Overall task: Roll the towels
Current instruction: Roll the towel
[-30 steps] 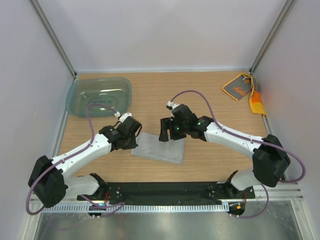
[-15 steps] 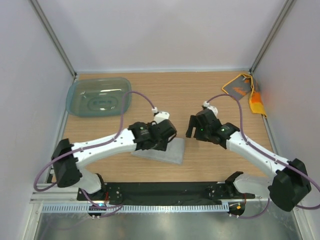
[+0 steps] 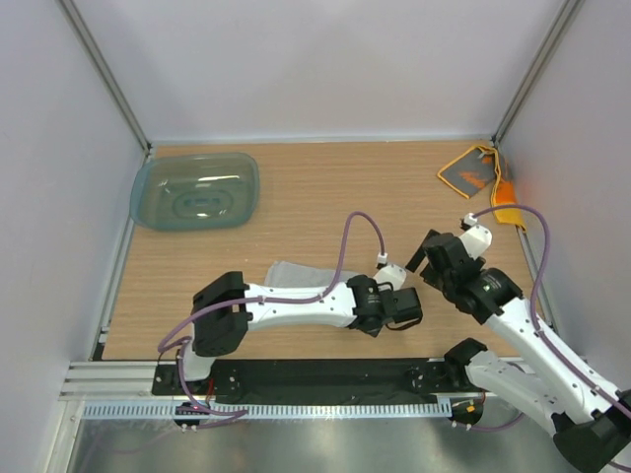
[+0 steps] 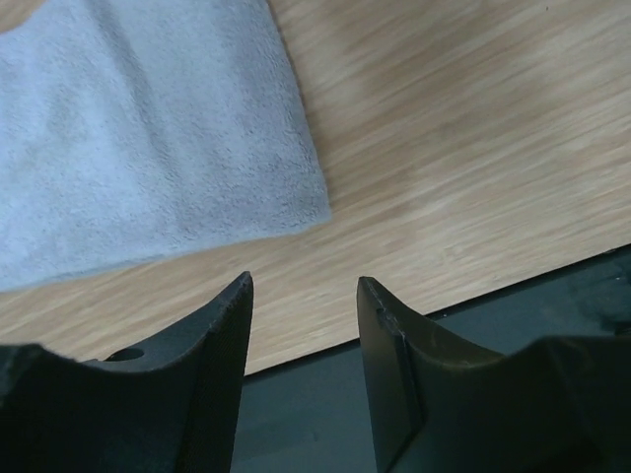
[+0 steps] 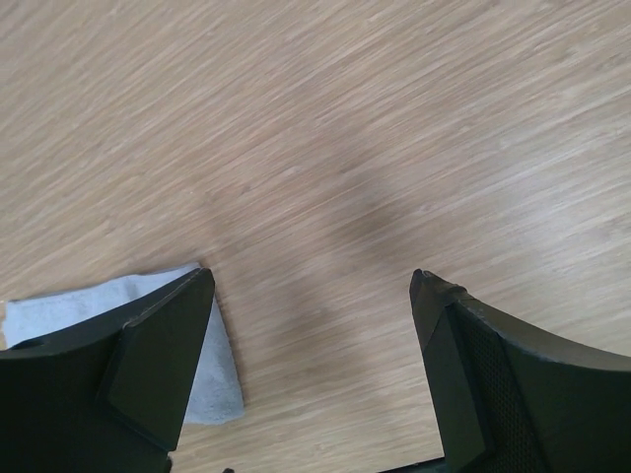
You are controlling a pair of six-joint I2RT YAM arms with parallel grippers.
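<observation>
The light grey towel (image 3: 293, 273) lies flat near the table's front edge, partly hidden under my left arm. In the left wrist view the towel (image 4: 148, 128) fills the upper left. My left gripper (image 3: 402, 311) hovers just past the towel's right end, over the front edge. It (image 4: 301, 286) is open with nothing between its fingers. My right gripper (image 3: 424, 261) hangs to the right of the towel, wide open (image 5: 311, 276) and empty over bare wood. Only a grey towel corner (image 5: 219, 379) shows beside its left finger. The orange towel (image 3: 475, 172) lies crumpled at the back right corner.
A translucent teal tub (image 3: 195, 190) sits upright at the back left. The black base rail (image 3: 325, 374) runs along the near edge, and it (image 4: 552, 296) shows just beyond my left fingers. White walls close in the table on three sides.
My left arm has swept right across the grey towel to its right end, and its jaws have opened. My right arm has drawn back to the right, its jaws opening wider.
</observation>
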